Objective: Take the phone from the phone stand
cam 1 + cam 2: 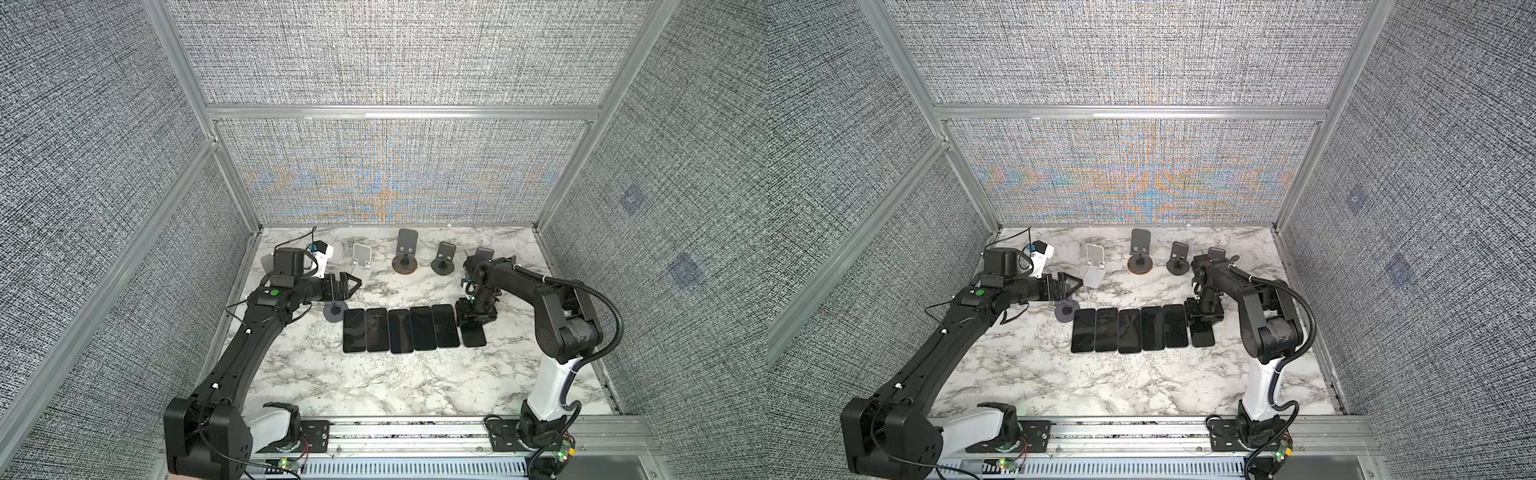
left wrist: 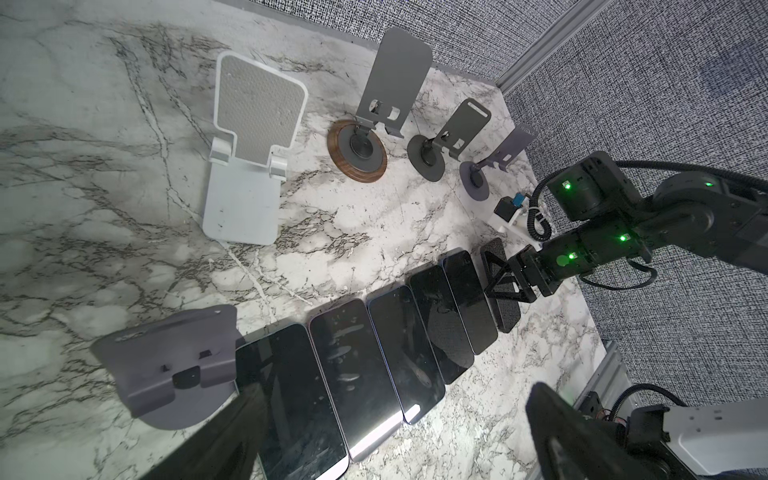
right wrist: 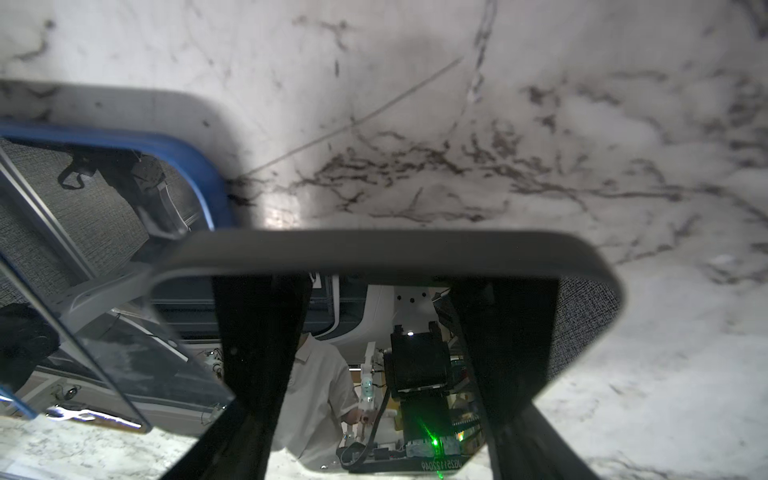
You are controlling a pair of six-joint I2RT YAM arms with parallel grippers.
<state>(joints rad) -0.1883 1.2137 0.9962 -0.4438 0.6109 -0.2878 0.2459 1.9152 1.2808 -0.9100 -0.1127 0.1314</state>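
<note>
A black phone lies in line with a row of phones at the right end, flat or nearly flat on the marble; I cannot tell whether it touches. My right gripper points down over its far end. In the right wrist view its fingers press against the two long sides of the phone, so it is shut on it. An empty grey phone stand stands just behind the right arm. Over at the left my left gripper hangs open and empty, and its fingers are wide apart.
Several dark phones lie side by side, screens up, mid-table. Empty stands line the back: white, wood-based and dark grey. A purple-grey stand sits under the left gripper. Fabric walls close in three sides.
</note>
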